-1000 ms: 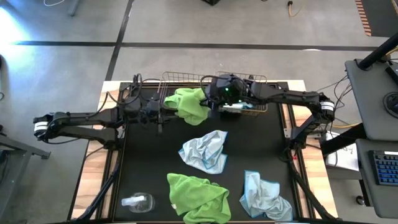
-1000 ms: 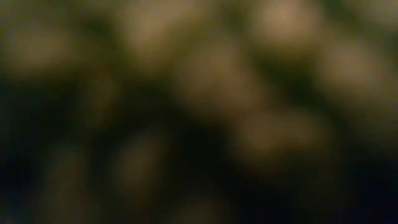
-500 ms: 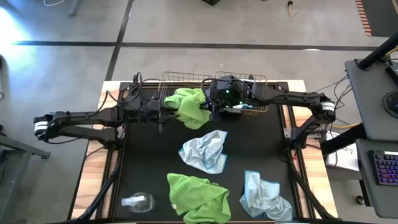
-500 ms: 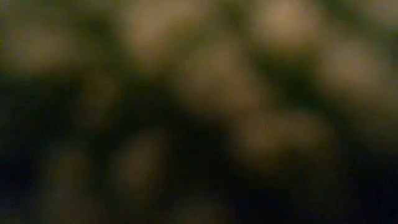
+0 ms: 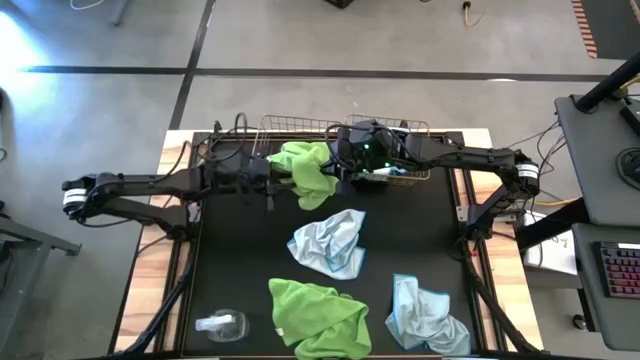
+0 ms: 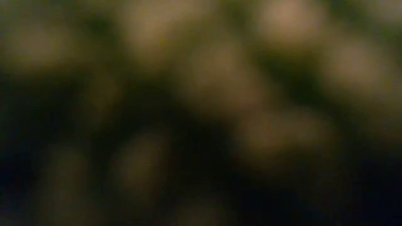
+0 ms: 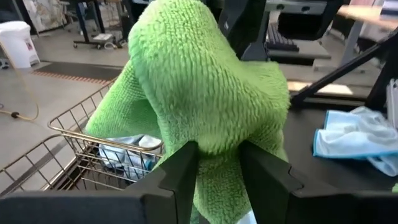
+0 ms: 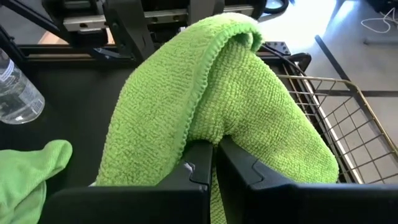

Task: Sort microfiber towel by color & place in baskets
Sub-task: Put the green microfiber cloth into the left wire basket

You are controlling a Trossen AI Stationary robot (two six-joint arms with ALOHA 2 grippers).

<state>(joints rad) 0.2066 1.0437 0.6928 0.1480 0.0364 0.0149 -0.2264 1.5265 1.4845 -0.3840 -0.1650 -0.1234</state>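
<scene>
Towels number five: two lime on view, one held green towel (image 5: 305, 170) pinched in the right gripper's closed jaws, with the left gripper (image 5: 272, 178) closing on it, above two baskets (image 5: 285, 128); two pale blue on surface (image 5: 230, 250), one more in a basket.

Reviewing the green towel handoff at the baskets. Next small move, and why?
Probably close the left gripper on it, then open the right gripper. Only the right gripper pinches the green towel, hanging in the air in front of one basket; the other basket already holds pale blue cloth.
</scene>
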